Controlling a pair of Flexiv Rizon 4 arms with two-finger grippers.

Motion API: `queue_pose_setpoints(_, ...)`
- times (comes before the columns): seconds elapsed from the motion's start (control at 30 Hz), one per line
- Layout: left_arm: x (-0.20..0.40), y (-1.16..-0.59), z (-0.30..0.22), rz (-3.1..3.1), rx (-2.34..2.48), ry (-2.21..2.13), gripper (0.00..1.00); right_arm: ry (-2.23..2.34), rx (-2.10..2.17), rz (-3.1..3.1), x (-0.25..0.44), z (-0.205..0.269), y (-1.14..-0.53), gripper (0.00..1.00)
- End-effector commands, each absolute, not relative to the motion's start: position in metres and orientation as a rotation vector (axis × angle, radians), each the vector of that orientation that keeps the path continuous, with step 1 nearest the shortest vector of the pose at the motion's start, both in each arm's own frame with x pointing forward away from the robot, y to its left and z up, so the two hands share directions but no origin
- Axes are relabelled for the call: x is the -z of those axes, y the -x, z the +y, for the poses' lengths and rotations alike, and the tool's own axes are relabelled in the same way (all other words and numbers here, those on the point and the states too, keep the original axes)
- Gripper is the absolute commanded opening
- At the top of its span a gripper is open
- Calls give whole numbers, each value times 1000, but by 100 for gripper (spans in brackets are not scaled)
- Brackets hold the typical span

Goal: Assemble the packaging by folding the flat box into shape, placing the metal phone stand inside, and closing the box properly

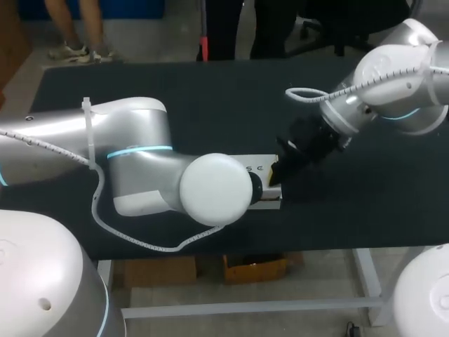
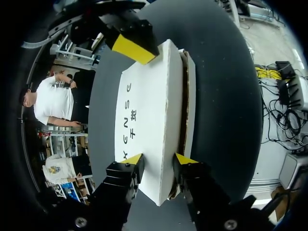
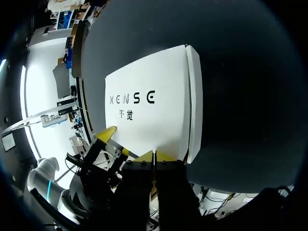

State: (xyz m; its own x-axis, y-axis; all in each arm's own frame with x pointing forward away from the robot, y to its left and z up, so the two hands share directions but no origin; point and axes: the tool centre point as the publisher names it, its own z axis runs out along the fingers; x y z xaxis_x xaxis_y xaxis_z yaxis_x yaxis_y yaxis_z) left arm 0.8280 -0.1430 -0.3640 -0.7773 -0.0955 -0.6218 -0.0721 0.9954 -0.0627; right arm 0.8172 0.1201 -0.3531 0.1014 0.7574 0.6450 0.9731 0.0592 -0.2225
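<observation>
The black bench [image 1: 365, 210] carries a white box [image 2: 144, 120] lying flat near its middle, its side flap a little ajar. The left arm [image 1: 140, 168] and right arm [image 1: 379, 84] meet over it. The left end effector [image 2: 159, 160] stands apart at one end, straddling the top panel's long edge. The right end effector [image 3: 155, 156] has its tips together at the opposite end.

- The box [image 3: 159, 125] carries one line of dark capital letters on its white top face.
- Two smaller characters sit just beneath that line.
</observation>
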Motion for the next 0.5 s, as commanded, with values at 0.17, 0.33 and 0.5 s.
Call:
queue_pose_setpoints(0.17,365,-827,-144,2461,41,117,40,1755,421,-1694,357,117,-814,0)
queue_pose_setpoints(0.33,365,-827,-145,2461,44,117,40,1760,415,-1689,359,117,-813,0)
queue_pose_setpoints(0.5,359,-823,-143,2458,63,111,42,1760,408,-1683,361,117,-814,0)
